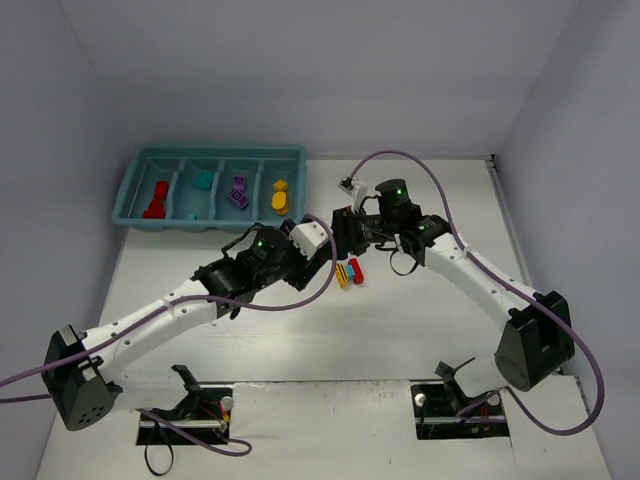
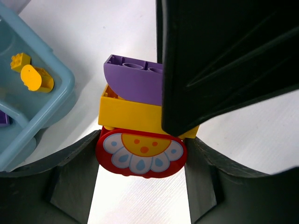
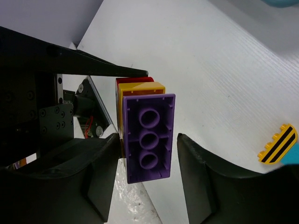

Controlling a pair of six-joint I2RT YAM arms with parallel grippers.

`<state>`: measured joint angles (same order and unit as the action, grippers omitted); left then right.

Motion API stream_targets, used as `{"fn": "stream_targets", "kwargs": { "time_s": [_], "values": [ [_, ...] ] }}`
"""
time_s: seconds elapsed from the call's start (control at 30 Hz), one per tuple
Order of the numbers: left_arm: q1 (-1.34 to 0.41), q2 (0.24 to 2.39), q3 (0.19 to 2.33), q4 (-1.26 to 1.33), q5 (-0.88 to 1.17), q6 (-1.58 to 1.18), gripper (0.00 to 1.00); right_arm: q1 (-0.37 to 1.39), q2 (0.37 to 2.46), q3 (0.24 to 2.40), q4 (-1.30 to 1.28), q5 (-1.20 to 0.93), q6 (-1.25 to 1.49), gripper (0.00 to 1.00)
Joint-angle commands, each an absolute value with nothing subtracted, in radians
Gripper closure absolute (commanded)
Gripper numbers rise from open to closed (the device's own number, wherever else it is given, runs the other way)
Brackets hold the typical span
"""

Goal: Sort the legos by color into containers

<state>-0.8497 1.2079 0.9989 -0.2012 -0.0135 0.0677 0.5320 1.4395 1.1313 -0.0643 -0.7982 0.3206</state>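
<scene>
Stack: three legos pressed together, a purple brick, a yellow brick and a red flower-printed piece, mid-counter where the two arms meet, right of and nearer than the tray.
Left fingers: pinching the stack at its red end, one on each side of the flower piece.
Right fingers: close on both sides of the purple brick; I cannot tell whether they press it.
Handling: light, rigid, glossy plastic, so likely slippery. The stud joints probably need a firm pull or twist to part. The flat long sides look like the best hold, one arm at each end layer.
Tray contents: red, teal, purple and yellow pieces, one colour per compartment from left to right.
Hidden: the overhead view shows only a sliver of the stack under the wrists. Whether it rests on the counter or is lifted is unclear.
Cut off: a yellow striped piece sits at the right-wrist frame edge with a scrap of teal beside it.
</scene>
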Motion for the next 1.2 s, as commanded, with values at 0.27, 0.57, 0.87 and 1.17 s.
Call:
{"fn": "stream_targets", "kwargs": {
  "time_s": [0.27,0.57,0.87,1.17],
  "values": [
    [-0.859,1.203,1.058,-0.121,0.009,0.072,0.42,0.532,1.417,1.157,-0.009,-0.816,0.299,1.0],
    [-0.75,1.167,1.077,-0.169,0.158,-0.023,0.13,0.433,1.393,1.161,-0.009,-0.903,0.192,1.0],
    [-0.497,1.157,1.072,-0.13,0.627,-0.13,0.13,0.399,1.381,1.206,-0.009,-1.038,0.103,1.0],
    [-0.463,1.259,1.157,-0.117,0.934,-0.109,0.23,0.397,1.358,1.253,0.026,-1.199,0.034,1.0]
  ]
}}
